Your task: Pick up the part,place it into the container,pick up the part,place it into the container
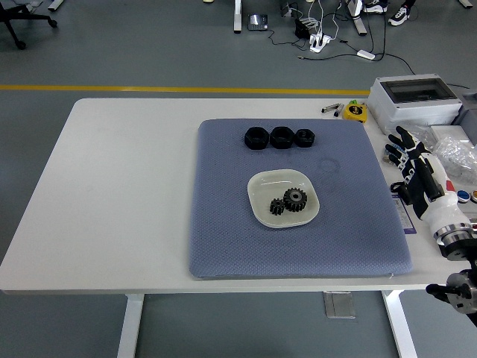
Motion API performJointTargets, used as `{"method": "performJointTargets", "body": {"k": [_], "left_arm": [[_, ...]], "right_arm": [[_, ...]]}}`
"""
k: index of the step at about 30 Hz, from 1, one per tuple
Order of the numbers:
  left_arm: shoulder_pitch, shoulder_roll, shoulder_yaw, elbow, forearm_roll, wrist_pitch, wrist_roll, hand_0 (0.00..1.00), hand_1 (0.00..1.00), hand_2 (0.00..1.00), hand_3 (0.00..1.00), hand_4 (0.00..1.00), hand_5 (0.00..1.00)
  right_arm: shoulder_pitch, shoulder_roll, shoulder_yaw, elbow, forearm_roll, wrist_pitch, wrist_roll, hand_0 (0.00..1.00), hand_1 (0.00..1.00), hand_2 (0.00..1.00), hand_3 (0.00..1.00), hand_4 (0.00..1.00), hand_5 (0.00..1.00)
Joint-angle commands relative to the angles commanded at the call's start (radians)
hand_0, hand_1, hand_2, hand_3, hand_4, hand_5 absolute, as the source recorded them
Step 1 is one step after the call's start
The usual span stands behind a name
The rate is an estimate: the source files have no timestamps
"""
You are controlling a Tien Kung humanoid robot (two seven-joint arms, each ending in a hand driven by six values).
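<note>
Two small black toothed gears [288,201] lie touching in the shallow white rounded-square dish [262,189] on the blue-grey textured mat [223,224], so both parts look placed; one risk is that any new reach from the right brushes the dish rim and tips them out. The right robot hand [412,165] hovers at the surface's [127,186] right edge, fingers spread and apparently empty. Farther off, three black ring-shaped parts [280,137] sit in a row.

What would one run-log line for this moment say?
right hand: open, empty, beside mat | two gears: in white dish | three black parts: row at mat's far edge
</note>
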Motion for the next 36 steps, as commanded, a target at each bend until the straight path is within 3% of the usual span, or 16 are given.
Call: {"method": "performJointTargets", "body": {"k": [36], "left_arm": [[0.0, 0.0, 0.006, -0.001, -0.002, -0.002, -0.002, 0.695, 0.72, 0.738, 0.636, 0.663, 0.645]], "right_arm": [[-0.002, 0.0, -0.006, -0.005, 0.039, 0.008, 0.001, 0.998, 0.908, 0.919, 0.946, 0.998, 0.9]]}}
